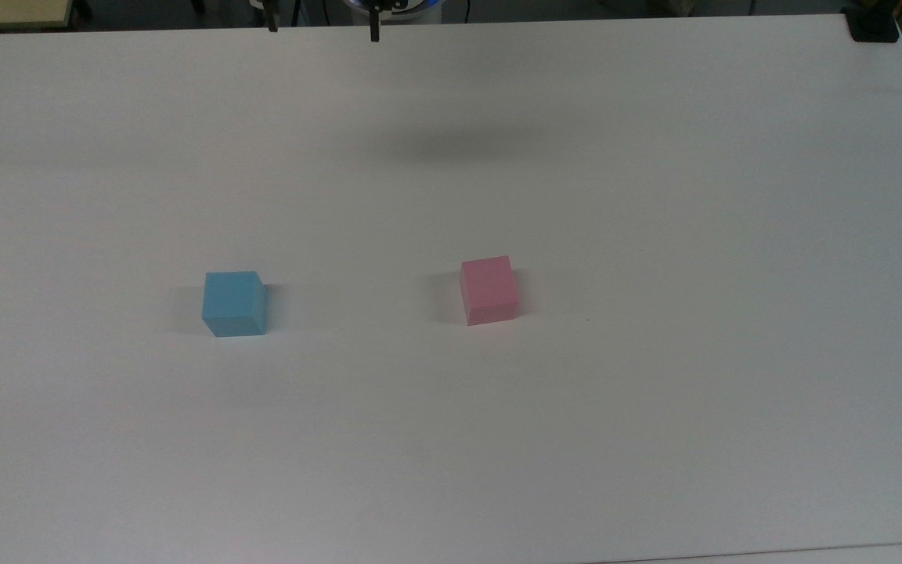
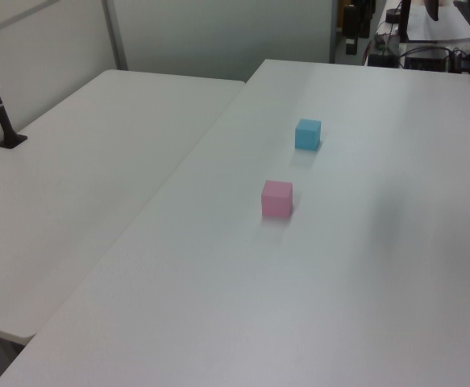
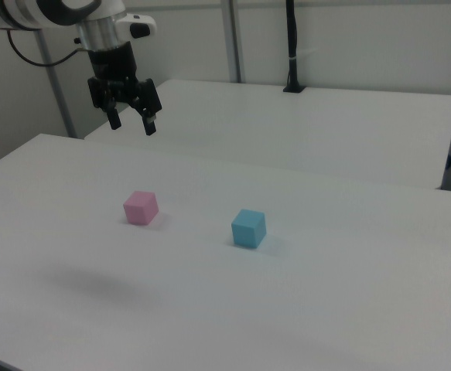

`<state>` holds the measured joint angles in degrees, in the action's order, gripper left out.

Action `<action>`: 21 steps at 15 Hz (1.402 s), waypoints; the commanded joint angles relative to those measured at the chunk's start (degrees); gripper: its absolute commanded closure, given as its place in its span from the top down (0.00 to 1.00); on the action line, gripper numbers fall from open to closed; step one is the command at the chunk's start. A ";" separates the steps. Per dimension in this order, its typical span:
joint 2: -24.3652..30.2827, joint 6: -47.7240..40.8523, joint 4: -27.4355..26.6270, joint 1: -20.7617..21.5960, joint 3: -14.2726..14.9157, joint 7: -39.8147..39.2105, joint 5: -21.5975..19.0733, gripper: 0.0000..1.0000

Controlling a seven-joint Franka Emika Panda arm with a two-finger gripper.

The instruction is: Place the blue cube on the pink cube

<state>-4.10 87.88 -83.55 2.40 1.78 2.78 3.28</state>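
White tabletop point(image 1: 654, 157) carries both blocks in the top view; the blue cube point(image 1: 234, 304) sits toward the top view's left and the pink cube point(image 1: 488, 290) toward its middle, well apart, each flat on the surface and each turned slightly askew; at the upper edge the two dark fingertips point(image 1: 374, 30) of the gripper point(image 1: 323, 27) hang apart, with a soft shadow on the table below them. Seen from the left view, the blue cube point(image 2: 308, 134) lies farther away and the pink cube point(image 2: 276, 198) nearer, with bare table between; a second table point(image 2: 81, 161) adjoins on the left view's left. Seen from the right view, the gripper point(image 3: 130, 122) hovers high above the table with its fingers spread and nothing between them, up and to the right view's left of the pink cube point(image 3: 141, 207), while the blue cube point(image 3: 248, 228) rests further to the right view's right. Nothing has been picked up, so the step in hand looks to be the reach for the blue cube; it would go best with the fingers squared to two opposite faces, matching the block's slight turn; descend straight, close low on the sides, then lift well clear before crossing to the pink one.
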 commanded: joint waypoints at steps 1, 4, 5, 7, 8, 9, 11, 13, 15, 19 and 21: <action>1.20 -1.04 -0.91 0.24 0.59 1.26 0.24 1.00; 1.12 -1.22 -0.91 0.33 0.60 1.26 0.24 1.00; 1.12 -1.22 -0.91 0.24 0.60 1.26 0.24 1.00; 1.20 -1.31 -0.91 0.15 0.68 1.00 0.24 1.00; 1.20 -1.31 -0.91 0.15 0.77 0.91 0.24 1.00; 1.20 -1.22 -0.82 0.15 0.77 0.82 0.15 1.00; 1.20 -1.31 -0.91 0.24 0.77 0.74 0.15 1.00; 1.12 -1.22 -0.91 0.24 0.77 0.74 0.15 1.00; 1.03 -1.22 -0.82 0.33 0.77 0.65 0.15 1.00; 0.33 -0.69 -0.47 -0.02 0.86 -0.49 0.15 1.00; -0.02 -0.61 -0.30 -0.28 1.04 -1.81 0.15 1.00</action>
<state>-4.14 87.61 -83.55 2.16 2.19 2.77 3.28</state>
